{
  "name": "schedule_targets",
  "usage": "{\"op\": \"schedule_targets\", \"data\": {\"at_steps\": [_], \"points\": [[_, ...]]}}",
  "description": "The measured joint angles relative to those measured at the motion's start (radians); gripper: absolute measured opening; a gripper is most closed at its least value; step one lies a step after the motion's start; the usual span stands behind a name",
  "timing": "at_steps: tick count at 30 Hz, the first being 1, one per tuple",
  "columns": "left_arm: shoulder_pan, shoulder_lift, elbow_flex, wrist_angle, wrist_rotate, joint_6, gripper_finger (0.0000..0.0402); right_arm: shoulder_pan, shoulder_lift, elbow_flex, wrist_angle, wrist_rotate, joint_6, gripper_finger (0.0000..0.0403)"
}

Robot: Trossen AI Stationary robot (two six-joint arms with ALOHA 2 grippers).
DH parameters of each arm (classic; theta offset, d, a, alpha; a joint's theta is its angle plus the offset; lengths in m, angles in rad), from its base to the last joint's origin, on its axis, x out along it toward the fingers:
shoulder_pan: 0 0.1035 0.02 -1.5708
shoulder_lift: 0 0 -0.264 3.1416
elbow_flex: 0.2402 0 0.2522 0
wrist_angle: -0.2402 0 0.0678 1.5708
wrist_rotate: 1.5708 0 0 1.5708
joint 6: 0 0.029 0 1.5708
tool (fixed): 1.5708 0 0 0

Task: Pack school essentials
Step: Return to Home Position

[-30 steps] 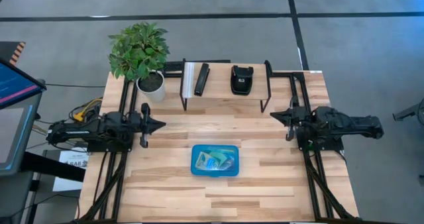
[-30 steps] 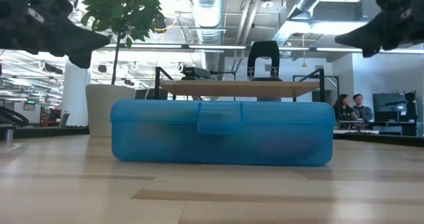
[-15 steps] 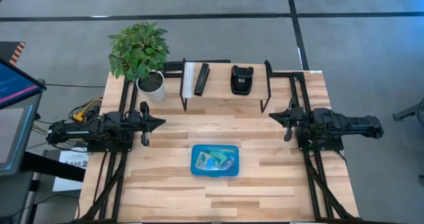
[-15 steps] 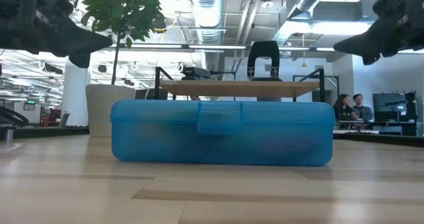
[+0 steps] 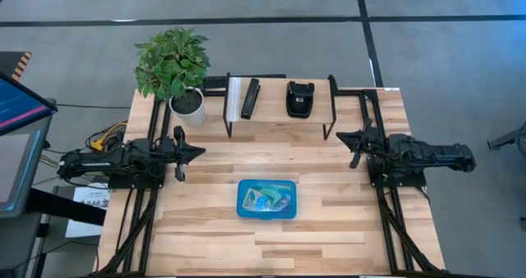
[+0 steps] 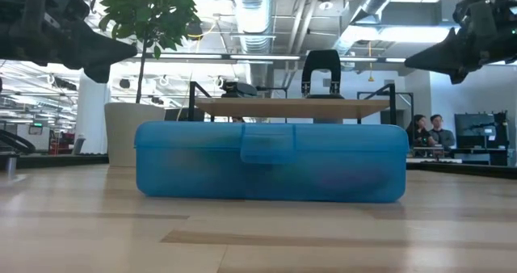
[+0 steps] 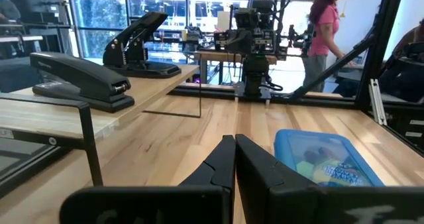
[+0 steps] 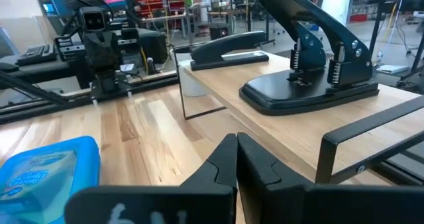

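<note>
Swinging a little toward the low wooden shelf on its black metal frame (image 5: pixel 279 105), the right claw (image 5: pixel 341 135) is the only thing that differs from a second ago. In the high view its tip now points nearer the shelf's corner leg, and in the low view it hangs slightly lower and further in from the picture's edge. Its fingers are pressed together with nothing between them, as its own wrist view shows. The left claw (image 5: pixel 200 154) holds the same raised spot on the opposite side of the pale wooden table (image 5: pixel 345 229), likewise pressed together and empty.

The blue translucent plastic case (image 5: pixel 241 202) has not moved. It lies flat near the middle of the table, between the two arms and well apart from both, with its lid down and the front latch flap lying flush in the low view. The school essentials (image 5: pixel 265 200) sit inside it, showing through the lid only as a green and yellow patch, so single items cannot be told apart. The long black stapler (image 5: pixel 250 98) and the black lever hole punch (image 5: pixel 299 99) rest on the shelf, untouched.

Judging from this, the packing looks finished. What remains is the right arm settling into a parked pose like the left's, and that small drift carries no risk to the case.
</note>
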Motion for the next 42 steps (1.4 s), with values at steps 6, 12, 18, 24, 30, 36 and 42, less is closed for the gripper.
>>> {"op": "schedule_targets", "data": {"at_steps": [6, 12, 18, 24, 30, 36, 42], "points": [[0.000, 0.000, 0.000, 0.000, 0.000, 0.002, 0.0000, 0.000, 0.000, 0.001, 0.000, -0.002, 0.000, 0.0022], [0.000, 0.000, 0.000, 0.000, 0.000, -0.001, 0.0000, 0.000, 0.000, 0.001, 0.000, -0.003, 0.000, 0.0020], [0.000, 0.000, 0.000, -0.001, 0.000, 0.002, 0.0000, 0.000, 0.000, 0.001, 0.000, -0.003, -0.001, 0.0025], [0.000, 0.000, 0.000, -0.001, 0.000, -0.001, 0.0000, 0.000, 0.000, 0.001, 0.000, -0.004, -0.002, 0.0022], [0.000, 0.000, 0.000, -0.001, 0.000, 0.002, 0.0000, 0.000, 0.000, 0.001, 0.000, -0.004, -0.002, 0.0025], [0.000, 0.000, 0.000, -0.001, 0.000, 0.009, 0.0000, 0.000, 0.000, 0.001, 0.000, -0.004, -0.002, 0.0022], [0.000, 0.000, 0.000, -0.001, 0.000, 0.004, 0.0000, 0.000, 0.000, 0.001, 0.000, -0.004, -0.002, 0.0024]]}}
